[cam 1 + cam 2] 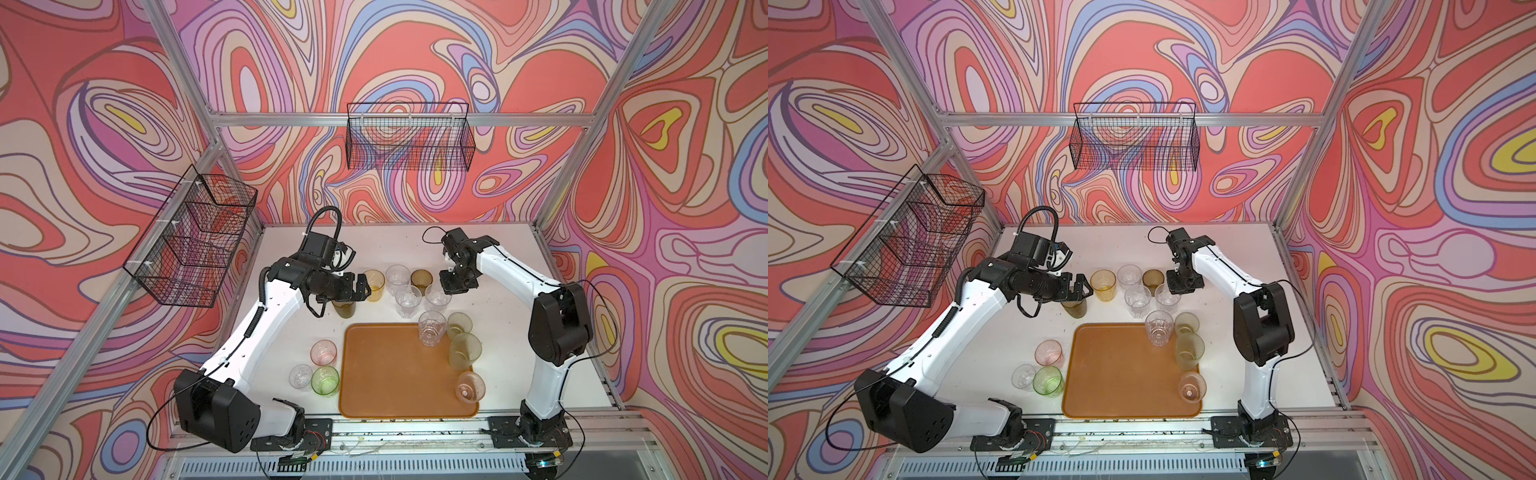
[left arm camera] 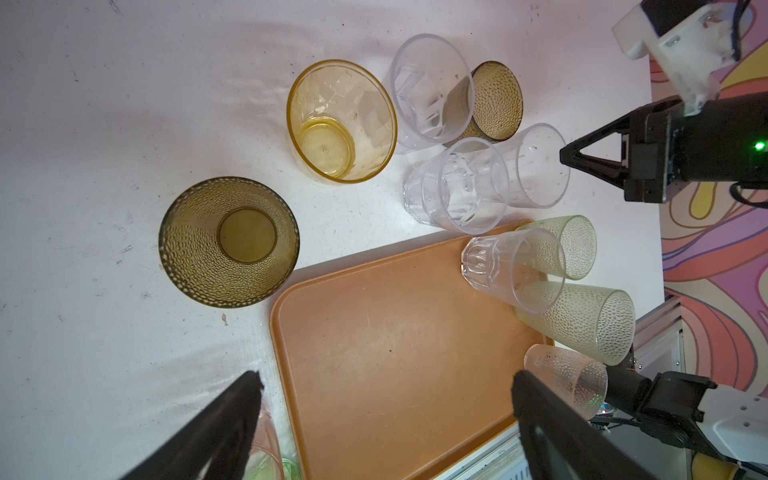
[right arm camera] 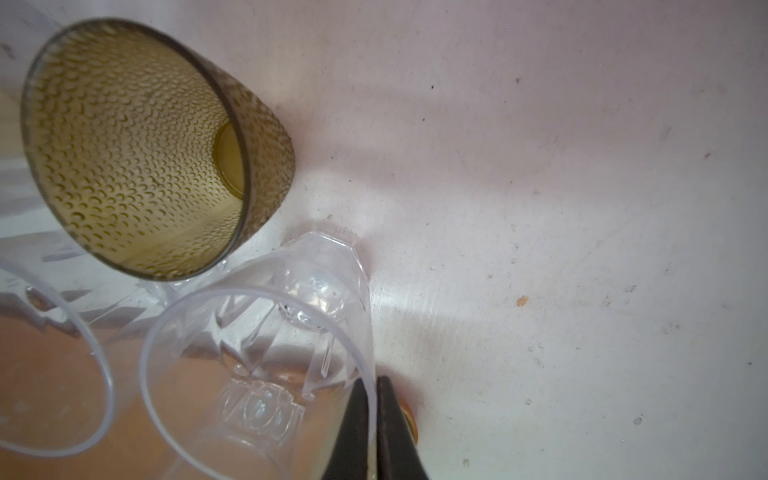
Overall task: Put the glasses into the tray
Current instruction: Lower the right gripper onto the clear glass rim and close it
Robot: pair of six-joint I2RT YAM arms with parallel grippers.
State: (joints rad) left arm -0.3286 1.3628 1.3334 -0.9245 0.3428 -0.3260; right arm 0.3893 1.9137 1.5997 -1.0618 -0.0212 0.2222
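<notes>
Right gripper (image 3: 373, 384): fingers closed on the rim of a clear faceted tumbler (image 3: 257, 332), one finger inside the mouth, one outside; tumbler upright. An olive-brown dimpled tumbler (image 3: 133, 158) stands near it, on the side away from the fingertips. Left gripper (image 2: 386, 378): fingers spread wide, gripping nothing. The orange-brown tray (image 2: 374, 299) shows between and beyond the left fingers in the wrist view, its middle bare. Along the tray side farthest from the left fingers stand a second clear tumbler (image 2: 511, 270), a pale green tumbler (image 2: 582, 320) and a pink tumbler (image 2: 569, 378). An amber tumbler (image 1: 374, 286) stands just beside the left fingertips in both top views, on the white table (image 1: 498, 332), off the tray.
</notes>
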